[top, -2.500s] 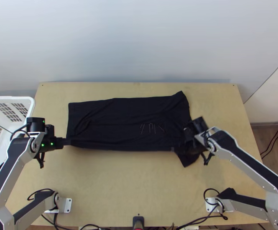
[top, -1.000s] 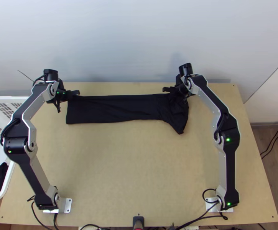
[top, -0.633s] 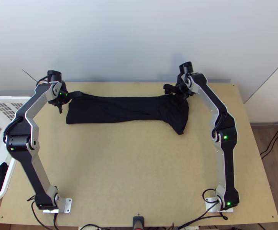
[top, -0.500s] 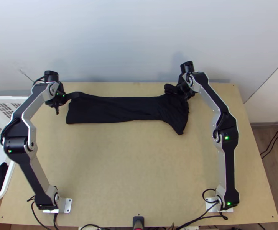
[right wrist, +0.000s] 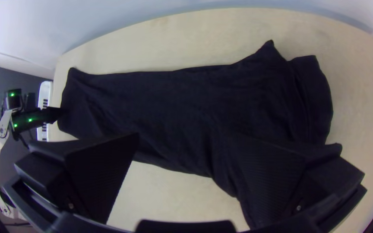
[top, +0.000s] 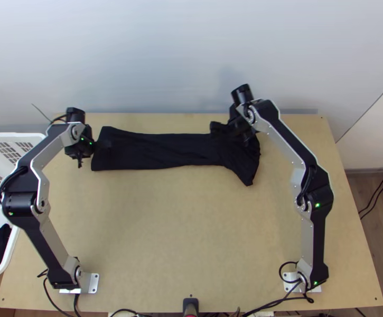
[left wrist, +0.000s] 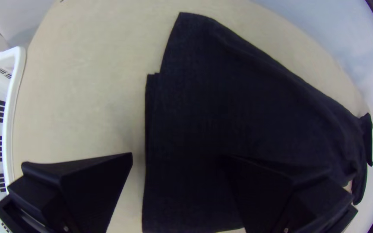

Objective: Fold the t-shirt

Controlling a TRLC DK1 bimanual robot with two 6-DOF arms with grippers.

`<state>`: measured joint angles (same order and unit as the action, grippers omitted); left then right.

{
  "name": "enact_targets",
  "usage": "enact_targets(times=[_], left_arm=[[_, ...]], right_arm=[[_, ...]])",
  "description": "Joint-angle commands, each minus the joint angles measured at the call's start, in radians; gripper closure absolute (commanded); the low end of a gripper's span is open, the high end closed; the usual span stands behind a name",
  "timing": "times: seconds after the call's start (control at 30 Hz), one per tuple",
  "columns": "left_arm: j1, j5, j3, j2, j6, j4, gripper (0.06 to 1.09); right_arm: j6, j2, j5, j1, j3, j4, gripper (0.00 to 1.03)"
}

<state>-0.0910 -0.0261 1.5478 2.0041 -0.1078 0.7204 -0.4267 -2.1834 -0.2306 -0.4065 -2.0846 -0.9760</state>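
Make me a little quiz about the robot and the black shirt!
1. True or false: the right gripper is pinching the shirt.
2. Pick one. The basket is:
a) red
b) white
c) green
3. Fill in the word: the left gripper is not shut, it is ____.

Key: 1 false; 2 b; 3 open

Soft, even light reaches me over the flat, light wooden table (top: pixel 180 232), with faint, blurry-edged shadows on the smooth pale-grey wall (top: pixel 154 58). The black cloth t-shirt (top: pixel 165 150) swallows most detail, and from my wrists the table's edges bow and the corners darken.
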Motion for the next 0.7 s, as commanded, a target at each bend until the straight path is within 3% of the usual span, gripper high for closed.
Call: enact_targets(times=[0.0,0.1,0.2,0.43,0.67], left_arm=[[0.033,0.000,-0.006,0.036,-0.012,-0.003,0.10],[0.043,0.000,-0.005,0.053,-0.009,0.002,0.14],[0.046,0.000,-0.003,0.070,-0.006,0.011,0.28],[0.060,0.000,-0.015,0.055,0.002,0.014,1.05],[0.068,0.000,-0.023,-0.004,-0.006,0.025,1.04]], right_arm=[[-0.001,0.036,-0.004,-0.069,0.026,-0.003,0.04],[-0.001,0.034,-0.006,-0.068,0.026,-0.003,0.04],[-0.001,0.031,-0.004,-0.064,0.024,-0.003,0.04],[0.002,-0.006,-0.006,-0.071,0.029,-0.003,0.04],[0.005,-0.113,-0.016,-0.084,0.026,0.023,0.04]])
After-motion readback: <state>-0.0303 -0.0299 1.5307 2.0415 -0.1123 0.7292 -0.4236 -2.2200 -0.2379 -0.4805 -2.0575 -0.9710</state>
